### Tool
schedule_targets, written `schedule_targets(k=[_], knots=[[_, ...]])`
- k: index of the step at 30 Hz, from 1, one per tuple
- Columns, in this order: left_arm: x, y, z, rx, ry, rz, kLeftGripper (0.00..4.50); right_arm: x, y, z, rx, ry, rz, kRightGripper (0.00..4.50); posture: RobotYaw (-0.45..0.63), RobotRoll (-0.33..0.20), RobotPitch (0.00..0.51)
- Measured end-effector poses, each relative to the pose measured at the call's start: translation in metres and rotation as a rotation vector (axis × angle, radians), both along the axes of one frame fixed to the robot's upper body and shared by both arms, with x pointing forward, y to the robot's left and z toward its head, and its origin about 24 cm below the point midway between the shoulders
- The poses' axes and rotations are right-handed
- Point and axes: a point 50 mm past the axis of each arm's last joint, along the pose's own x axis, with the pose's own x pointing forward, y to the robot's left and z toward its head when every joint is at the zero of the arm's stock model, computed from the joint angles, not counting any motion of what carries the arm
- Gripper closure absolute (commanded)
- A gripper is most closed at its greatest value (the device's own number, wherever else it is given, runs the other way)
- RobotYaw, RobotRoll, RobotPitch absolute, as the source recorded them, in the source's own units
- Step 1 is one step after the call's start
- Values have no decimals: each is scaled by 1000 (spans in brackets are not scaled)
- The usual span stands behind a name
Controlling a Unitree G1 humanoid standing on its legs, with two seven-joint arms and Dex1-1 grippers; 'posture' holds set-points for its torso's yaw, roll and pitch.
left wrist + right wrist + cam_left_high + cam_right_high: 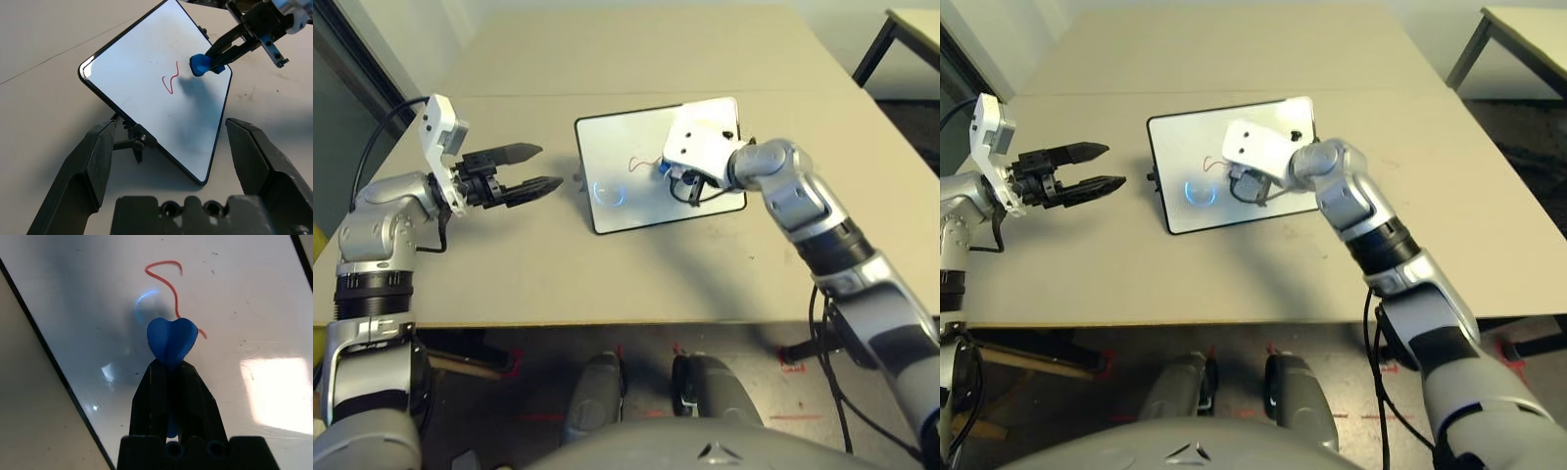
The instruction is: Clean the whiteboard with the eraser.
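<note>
The whiteboard (626,176) stands propped on its small stand (137,142) in the middle of the table, with a red squiggle (170,81) on its face. My right gripper (171,367) is shut on the blue eraser (172,340) and holds it over the board, right beside the squiggle's end. The same eraser (203,63) is seen pinched between the black fingers. My left gripper (530,166) hangs open to the left of the board, apart from it, nothing between its fingers (98,161).
The beige table (607,274) has bare surface in front of and behind the board. Another table's leg (876,44) stands at the far right. Black cables (832,362) hang by my right arm.
</note>
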Motion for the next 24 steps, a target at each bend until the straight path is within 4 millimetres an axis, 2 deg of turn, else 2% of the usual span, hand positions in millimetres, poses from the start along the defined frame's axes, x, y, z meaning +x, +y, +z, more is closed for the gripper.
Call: schedule_targets(k=[8,14,24], knots=[[0,0,0,0,0,1,0,8,-2,-13,-48,-31,-60,4500,267,0,84],[0,0,0,0,0,1,0,10,2,-15,-51,-51,-51,4500,267,0,84],[-2,2,-5,0,17,10,0,15,23,-12,-57,-79,-10,4500,290,0,77]])
